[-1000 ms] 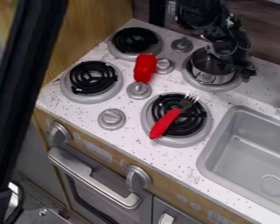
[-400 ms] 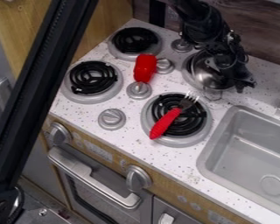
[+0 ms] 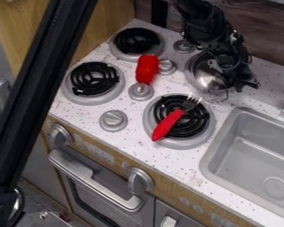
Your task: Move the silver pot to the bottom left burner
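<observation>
The black gripper point(image 3: 236, 80) is at the upper right, over the right side of the silver pot point(image 3: 208, 79) and close against it. Tilted on the upper-right burner point(image 3: 195, 82), the pot shows its shiny inside, and its wire handle hangs toward the front. Part of the pot is hidden behind the gripper. At the left, the lower-left burner point(image 3: 94, 79) has a bare black coil inside a grey ring.
A fork with a red handle point(image 3: 167, 125) lies across the lower-right burner point(image 3: 183, 144). Near the middle, a red object point(image 3: 147, 68) lies by the knobs. The sink point(image 3: 227, 137) is at the right; a black bar point(image 3: 41, 88) crosses the left side.
The pot has gone from upright to tilted, its handle side now lower toward the front. The gripper has shifted slightly down with it, and the black bar has swung right at its top.
</observation>
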